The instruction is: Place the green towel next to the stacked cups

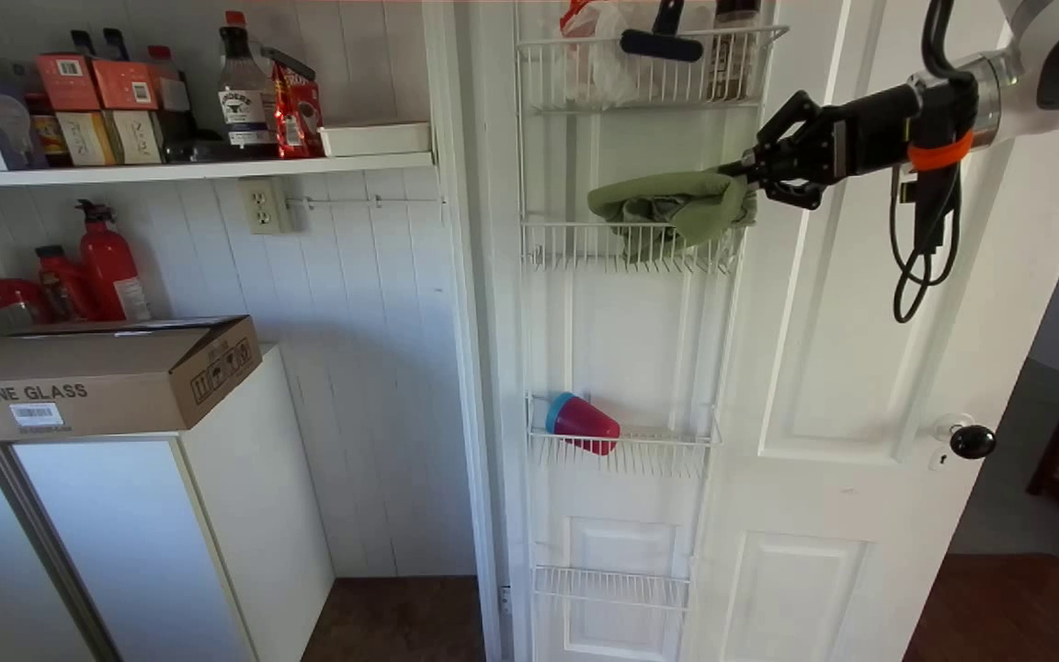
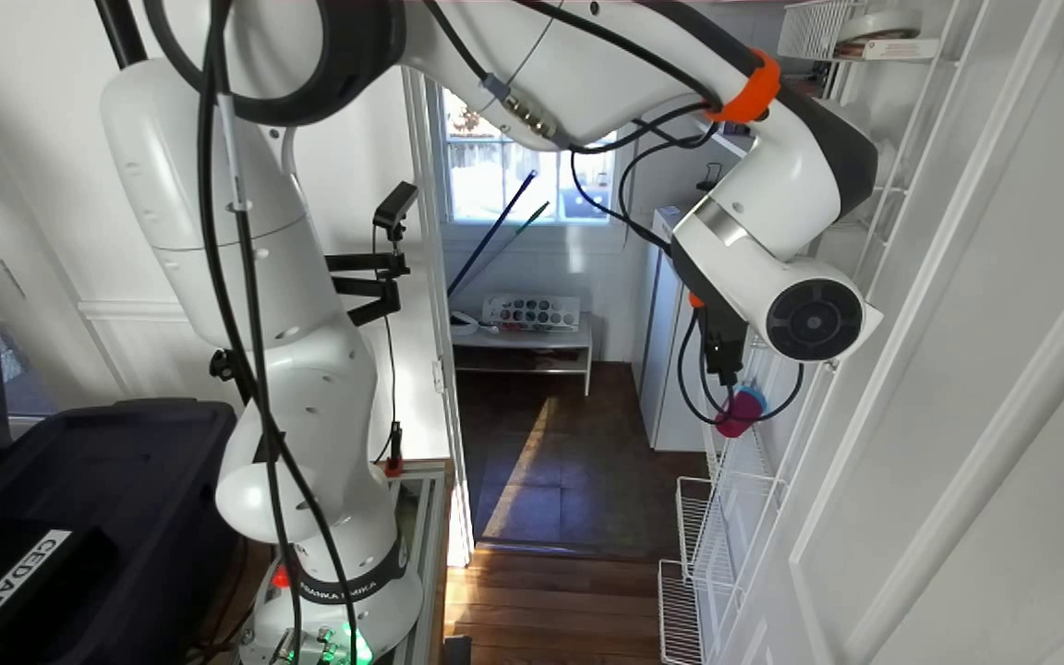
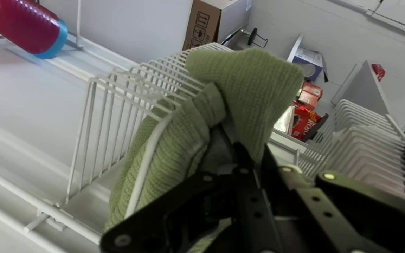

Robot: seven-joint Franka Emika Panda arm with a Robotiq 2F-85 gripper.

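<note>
Black gripper (image 3: 253, 154) pinched the green towel (image 3: 244, 80) at its basket's edge (image 3: 148, 151); stacked cups (image 1: 586, 424) lay one basket (image 1: 667, 442) below.

Your green towel (image 3: 258, 80) is matt, ribbed cloth; the stacked cups (image 3: 23, 26) look like smooth plastic with a slight shine. You have smooth, metal-looking wire in the door rack (image 3: 141, 177), dull cardboard in the wine glass carton (image 1: 116, 400), a glossy doorknob (image 1: 973, 441) and wood floorboards (image 2: 550, 600).
</note>
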